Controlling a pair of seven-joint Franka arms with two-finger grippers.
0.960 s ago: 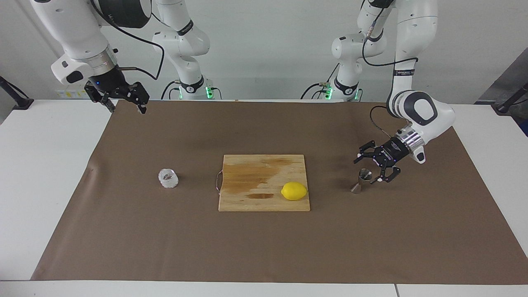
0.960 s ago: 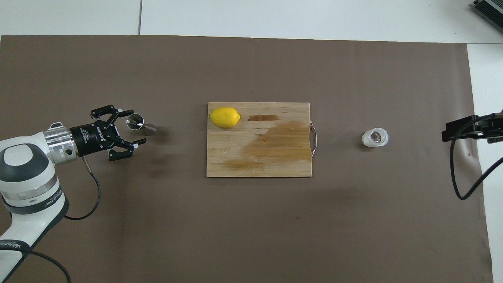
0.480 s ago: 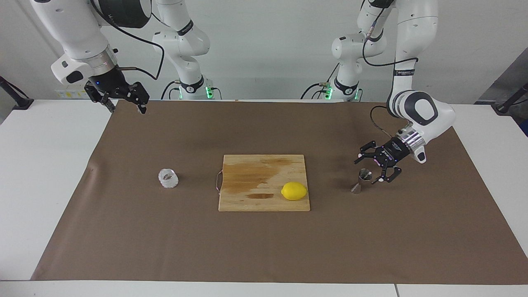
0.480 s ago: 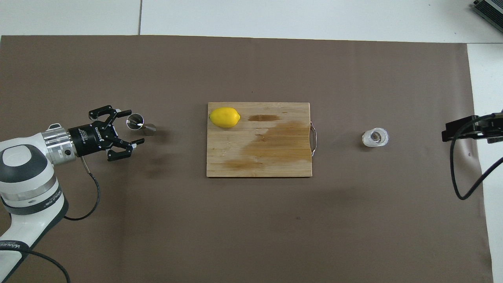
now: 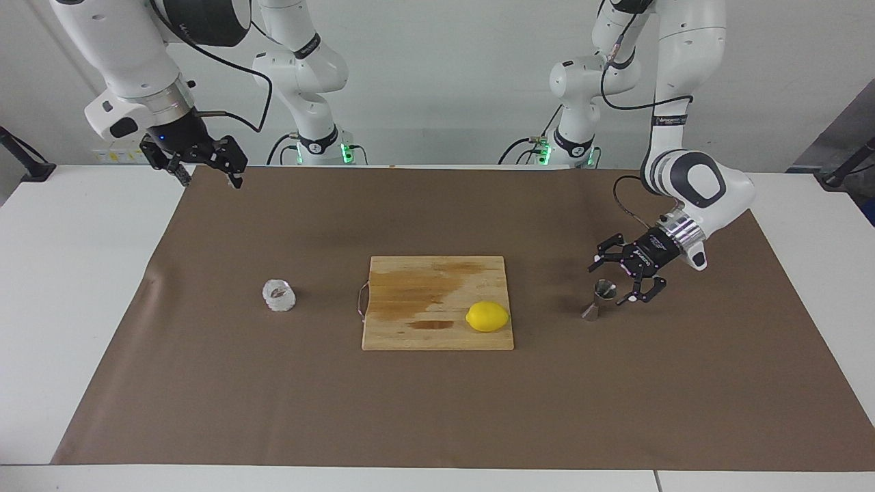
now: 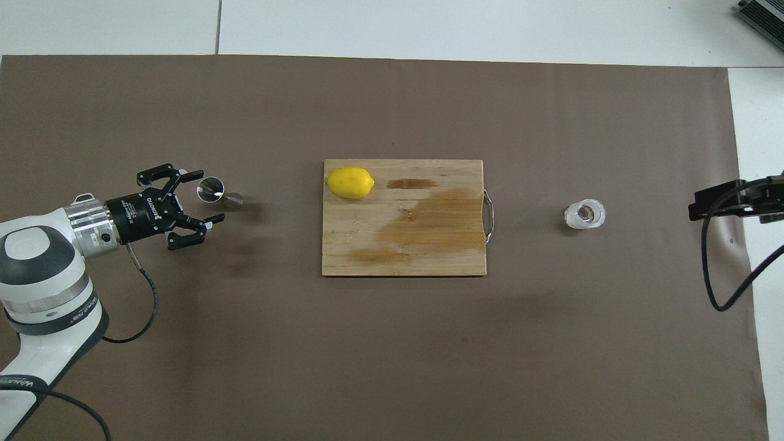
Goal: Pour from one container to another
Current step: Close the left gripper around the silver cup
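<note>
The small bumpy clear glass cup (image 5: 279, 295) stands on the brown mat toward the right arm's end of the table; it also shows in the overhead view (image 6: 585, 214). The steel hourglass jigger (image 5: 599, 299) stands toward the left arm's end and shows in the overhead view too (image 6: 218, 193). My left gripper (image 5: 613, 281) is open and low beside the jigger, and its fingers straddle the jigger's top without gripping it (image 6: 209, 197). My right gripper (image 5: 208, 179) is open and empty. It waits in the air over the mat's edge at its end of the table.
A wooden cutting board (image 5: 424, 287) with a metal handle lies in the middle of the mat (image 6: 429, 245). A yellow lemon (image 5: 487, 316) sits on its corner toward the left arm's end, away from the robots (image 6: 350, 182). The brown mat (image 5: 437, 410) covers most of the table.
My left gripper has stayed beside the jigger, still open. The jigger, cup and right arm have not moved.
</note>
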